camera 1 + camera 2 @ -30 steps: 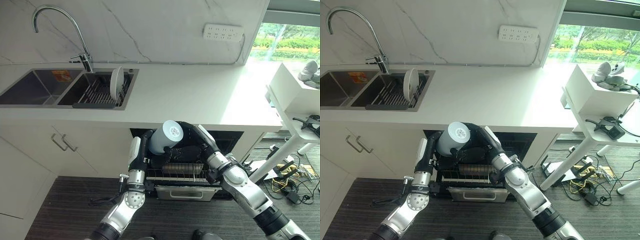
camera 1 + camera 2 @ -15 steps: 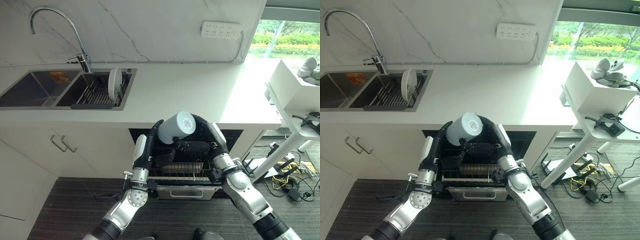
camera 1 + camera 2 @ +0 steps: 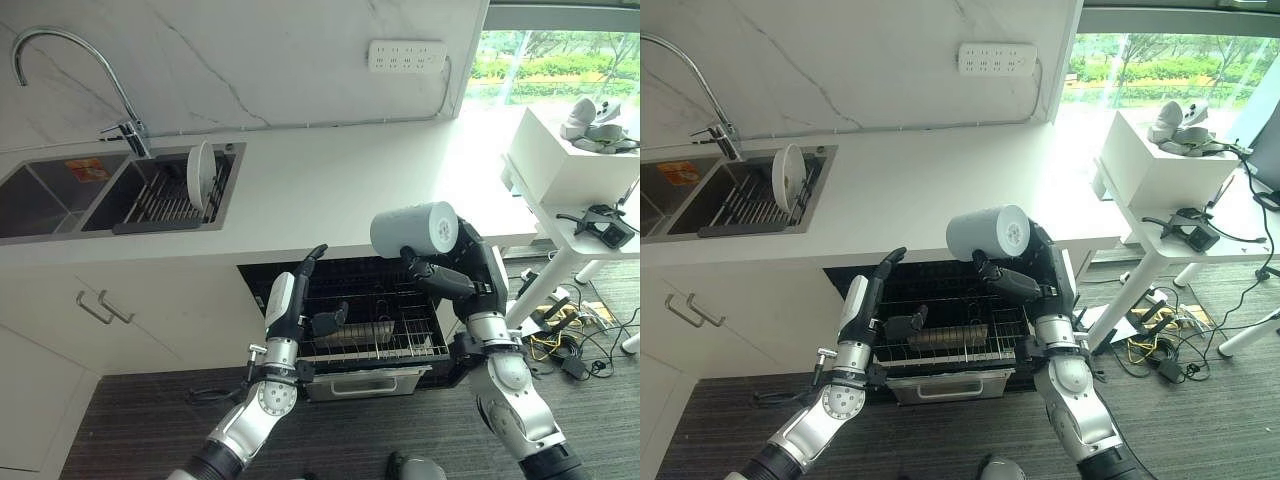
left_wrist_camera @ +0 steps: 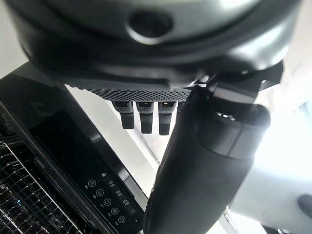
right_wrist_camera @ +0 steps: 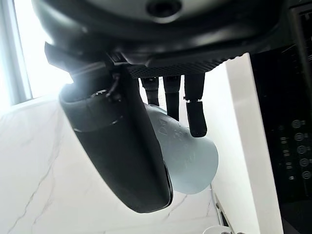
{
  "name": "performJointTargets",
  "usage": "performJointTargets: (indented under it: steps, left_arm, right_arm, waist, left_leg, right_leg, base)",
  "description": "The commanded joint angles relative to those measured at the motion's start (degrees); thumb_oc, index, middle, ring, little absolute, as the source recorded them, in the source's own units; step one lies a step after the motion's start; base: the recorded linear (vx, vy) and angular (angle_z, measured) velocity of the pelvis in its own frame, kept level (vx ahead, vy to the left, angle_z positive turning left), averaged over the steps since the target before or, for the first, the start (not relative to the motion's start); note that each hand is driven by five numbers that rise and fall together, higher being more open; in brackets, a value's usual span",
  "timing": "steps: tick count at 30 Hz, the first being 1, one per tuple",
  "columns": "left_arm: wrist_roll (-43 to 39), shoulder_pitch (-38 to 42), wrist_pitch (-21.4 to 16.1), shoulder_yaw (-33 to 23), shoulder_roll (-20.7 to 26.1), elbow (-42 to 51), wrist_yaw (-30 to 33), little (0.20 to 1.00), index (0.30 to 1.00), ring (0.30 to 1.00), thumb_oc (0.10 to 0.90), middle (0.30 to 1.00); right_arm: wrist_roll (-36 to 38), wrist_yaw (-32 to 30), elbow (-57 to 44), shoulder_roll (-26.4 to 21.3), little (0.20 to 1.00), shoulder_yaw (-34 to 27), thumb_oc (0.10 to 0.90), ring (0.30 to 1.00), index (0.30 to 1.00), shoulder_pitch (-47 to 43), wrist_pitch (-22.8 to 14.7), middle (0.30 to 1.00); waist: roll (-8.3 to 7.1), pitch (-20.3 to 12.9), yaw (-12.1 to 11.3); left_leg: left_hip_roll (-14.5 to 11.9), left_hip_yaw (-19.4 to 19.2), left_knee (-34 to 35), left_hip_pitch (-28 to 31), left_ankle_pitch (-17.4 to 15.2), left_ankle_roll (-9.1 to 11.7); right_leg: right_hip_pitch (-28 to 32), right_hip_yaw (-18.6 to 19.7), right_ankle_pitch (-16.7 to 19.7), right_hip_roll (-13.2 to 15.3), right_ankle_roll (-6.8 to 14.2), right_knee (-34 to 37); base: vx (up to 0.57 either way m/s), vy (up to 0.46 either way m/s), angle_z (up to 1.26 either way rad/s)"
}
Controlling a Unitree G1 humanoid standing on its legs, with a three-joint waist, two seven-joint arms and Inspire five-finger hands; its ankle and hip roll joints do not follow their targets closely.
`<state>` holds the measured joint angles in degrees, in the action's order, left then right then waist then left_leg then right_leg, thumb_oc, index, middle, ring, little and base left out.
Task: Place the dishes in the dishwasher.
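A pale blue-grey cup (image 3: 415, 230) lies on its side in the air above the right part of the pulled-out dishwasher rack (image 3: 400, 335), level with the counter's front edge. My right hand (image 3: 468, 268) is shut on it, fingers and thumb curled round its wall (image 5: 187, 156). My left hand (image 3: 298, 298) stands upright over the rack's left side, fingers straight, thumb out, nothing in it; the left wrist view shows its fingers (image 4: 146, 114) free above the dishwasher's control strip. A white plate (image 3: 200, 172) stands on edge in the sink's drying rack.
The white counter (image 3: 330, 185) runs above the dishwasher, with a double sink (image 3: 50, 195) and a tap (image 3: 125, 120) at its left. A white side table (image 3: 560, 165) with gear stands at the right. Cabinet doors with handles (image 3: 100, 305) are left of the dishwasher.
The cup has gone up and to the right in my right hand, away from my left hand, which now stands open and apart from it. The camera has also shifted.
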<state>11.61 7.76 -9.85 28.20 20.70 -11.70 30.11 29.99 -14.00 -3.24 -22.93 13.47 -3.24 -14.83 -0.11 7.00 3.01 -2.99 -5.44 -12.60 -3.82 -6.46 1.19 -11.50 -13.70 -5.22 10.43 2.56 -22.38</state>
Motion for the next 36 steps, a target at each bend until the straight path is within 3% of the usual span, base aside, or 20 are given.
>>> performJointTargets:
  steps: [1,4,8,9,15,17,19,23,32,36]
  left_arm:
    - [1.5,2.1,-3.6,-1.8,1.9,5.9,-9.0,0.9,0.9,0.9,0.8,0.9]
    - [0.2,1.2,-2.4,-1.8,4.5,4.3,-20.9,0.9,0.9,0.9,0.8,0.9]
    - [4.2,0.3,-2.3,-1.7,9.3,4.6,-30.3,0.9,0.9,0.9,0.8,0.9]
    - [3.0,-0.1,-0.8,-2.3,11.8,5.3,-36.0,0.9,0.9,0.9,0.8,0.9]
    - [0.6,-3.0,3.3,-6.6,17.3,10.1,-45.9,0.9,0.9,0.9,0.8,0.9]
    - [3.5,-4.5,3.3,-9.3,20.2,12.6,-48.8,0.9,0.9,0.9,0.8,0.9]
    - [4.7,-4.7,2.8,-10.1,21.8,12.7,-49.0,0.9,0.9,0.9,0.8,0.9]
    - [9.2,-3.9,6.3,-9.9,23.6,9.9,-49.3,0.9,0.9,0.9,0.8,0.9]
    - [13.6,-3.4,6.6,-9.0,24.4,10.3,-47.7,0.9,0.9,0.9,0.8,0.9]
    - [14.9,-2.9,5.8,-8.4,24.7,9.7,-48.4,0.9,0.9,0.9,0.8,0.9]
  right_arm:
    - [1.3,4.1,-5.4,-0.3,0.3,-5.4,0.4,0.3,0.3,-4.9,-5.7,0.3]
    - [0.4,7.2,-3.8,-2.3,0.3,-8.0,0.4,0.3,0.3,-3.7,-4.4,0.3]
    - [3.1,10.3,-1.0,-4.9,0.3,-10.9,0.4,0.3,0.3,-3.4,-2.1,0.3]
    - [3.6,11.7,1.2,-6.0,0.3,-11.8,0.4,0.3,0.3,-3.5,-2.0,0.3]
    - [3.1,13.1,4.0,-7.7,0.3,-13.6,0.4,0.3,0.3,-2.8,-0.6,0.3]
    - [2.6,13.9,6.5,-7.9,0.3,-13.9,0.4,0.3,0.3,-2.5,-0.3,0.3]
    - [2.1,14.0,8.2,-7.8,0.3,-13.4,0.4,0.3,0.3,-2.8,-0.4,0.3]
    - [-3.0,12.6,13.9,-7.6,0.3,-10.7,0.4,0.3,0.3,-3.7,0.1,0.3]
    - [-5.1,13.9,25.2,-6.8,0.3,-6.8,0.4,0.3,0.3,-6.7,-0.4,0.3]
    - [-5.5,14.3,29.7,-7.1,0.3,-5.3,0.4,0.3,0.3,-9.4,1.1,0.3]
  waist:
    - [-0.69,-1.9,0.6]
    - [-0.21,-2.0,1.1]
    - [0.39,-2.1,1.0]
    - [0.73,-2.0,0.8]
    - [1.42,-1.6,-0.2]
    - [1.64,-1.5,-1.0]
    - [1.63,-1.4,-1.3]
    - [1.74,-1.3,-2.2]
    - [1.87,-1.2,-4.4]
    - [1.82,-1.1,-5.5]
  left_leg:
    - [-3.3,-4.6,-4.6,-0.9,-5.5,1.0]
    - [-3.4,-4.7,-4.6,-1.1,-5.4,1.1]
    - [-3.1,-4.5,-4.6,-1.3,-5.3,1.1]
    - [-3.0,-4.2,-4.6,-1.4,-5.2,1.1]
    - [-2.6,-3.4,-4.6,-1.6,-5.1,1.1]
    - [-2.5,-2.9,-4.6,-1.6,-5.0,1.0]
    - [-2.4,-2.7,-4.6,-1.6,-5.0,1.0]
    - [-2.0,-2.1,-4.6,-1.2,-5.0,0.9]
    - [-1.9,-1.0,-4.6,-0.8,-5.1,1.0]
    - [-1.8,-0.1,-4.6,-1.2,-4.9,1.2]
  right_leg:
    - [6.2,4.4,-2.6,-0.2,6.4,5.2]
    - [6.1,4.3,-2.7,-0.2,6.5,5.2]
    - [5.9,4.3,-2.8,-0.2,6.7,5.2]
    - [5.9,4.1,-2.9,-0.1,6.8,5.2]
    - [6.0,3.5,-3.1,0.1,7.1,5.2]
    - [6.2,3.1,-3.1,0.4,7.2,5.2]
    - [6.3,2.9,-3.2,0.5,7.2,5.2]
    - [6.8,2.7,-3.5,0.6,7.0,5.2]
    - [7.8,1.5,-3.9,0.9,6.9,5.2]
    - [8.4,0.6,-4.3,0.8,6.6,5.2]
  base:
    - [0.05,0.028,-0.01]
    - [0.06,0.036,-0.01]
    - [0.04,0.045,0.0]
    - [0.02,0.042,0.01]
    - [0.0,0.006,0.0]
    - [0.01,-0.004,0.06]
    - [0.0,-0.012,0.09]
    - [0.01,-0.012,0.05]
    - [0.05,-0.023,0.05]
    - [0.07,-0.03,0.14]
